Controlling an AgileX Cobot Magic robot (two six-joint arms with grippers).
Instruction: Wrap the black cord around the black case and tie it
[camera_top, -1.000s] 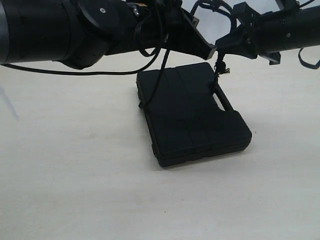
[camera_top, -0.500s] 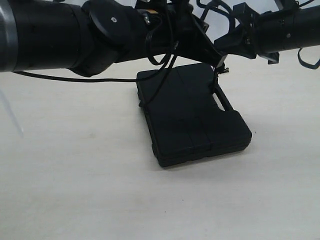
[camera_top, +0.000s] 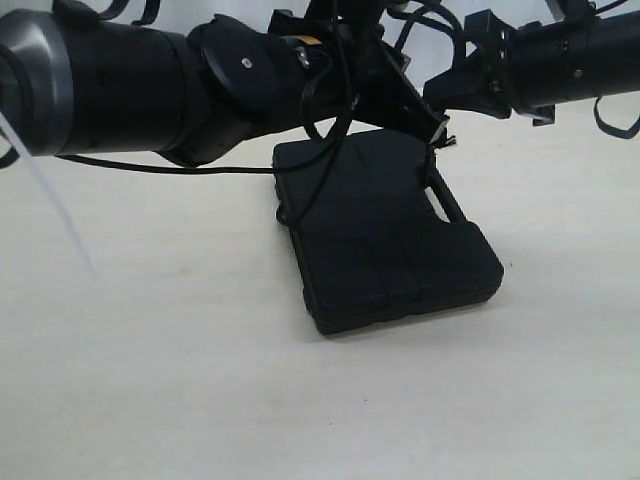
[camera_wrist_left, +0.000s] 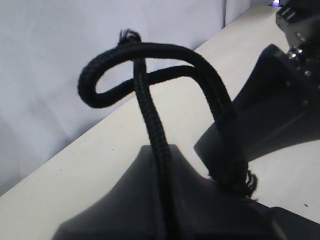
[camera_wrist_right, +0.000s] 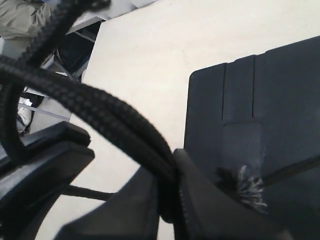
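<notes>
Black cord (camera_wrist_left: 144, 100) suspended over black case (camera_top: 390, 235).
Left gripper (camera_wrist_left: 216, 162) and right gripper (camera_wrist_right: 167, 202) each clamp the cord above the case's far edge.

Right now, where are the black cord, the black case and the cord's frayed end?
black cord (camera_wrist_left: 151, 125), left wrist view, on the upright braided strand.
black case (camera_top: 385, 230), exterior view, on its flat top panel.
frayed end (camera_wrist_right: 242, 186), right wrist view, on the pale loose fibres.
</notes>
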